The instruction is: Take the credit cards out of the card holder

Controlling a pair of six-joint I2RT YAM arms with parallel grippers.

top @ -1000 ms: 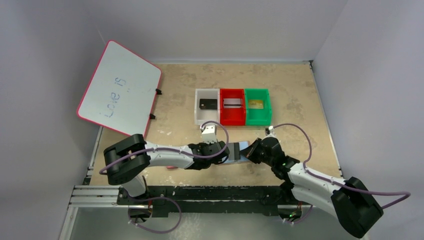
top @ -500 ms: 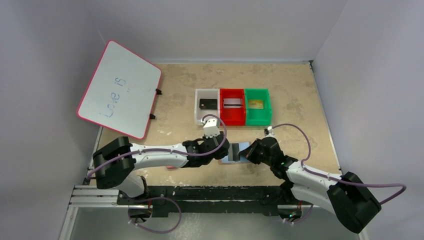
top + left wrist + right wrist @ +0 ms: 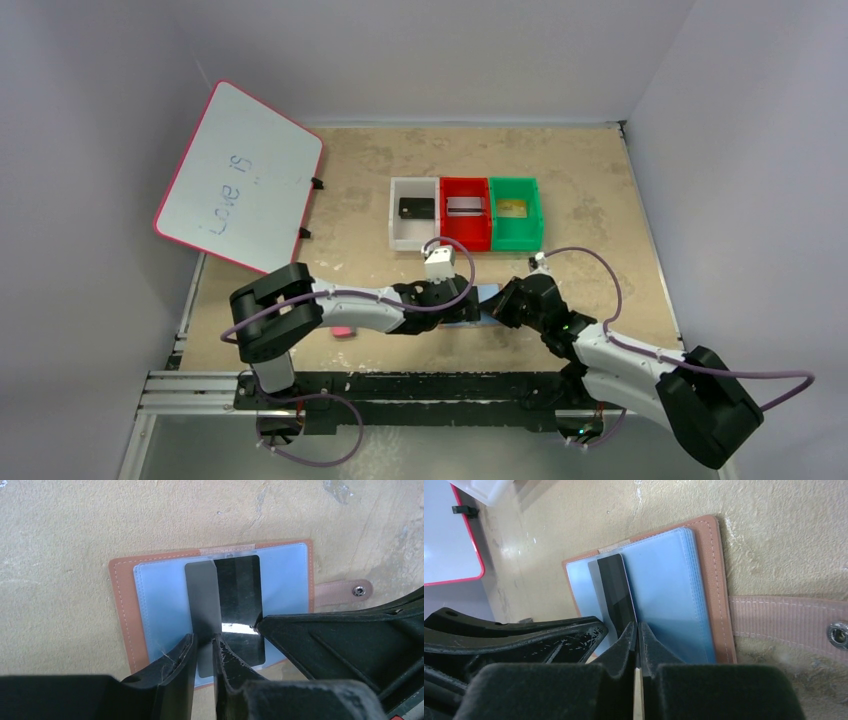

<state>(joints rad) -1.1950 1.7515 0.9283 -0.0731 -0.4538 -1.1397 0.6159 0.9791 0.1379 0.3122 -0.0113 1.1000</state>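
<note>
The left gripper (image 3: pixel 204 642) has its two black fingers (image 3: pixel 175 672) a narrow gap apart. Through that gap shows the near edge of a dark card (image 3: pixel 237 590); whether they pinch it cannot be told. Beyond the fingers the card lies in the pale blue sleeves (image 3: pixel 160 605) of an open brown card holder (image 3: pixel 122 605), flat on the beige table (image 3: pixel 75 540). Right of the fingers, the right gripper (image 3: pixel 265 625) touches the card's right edge. Further right, the holder's snap tab (image 3: pixel 345 591) sticks out.
</note>
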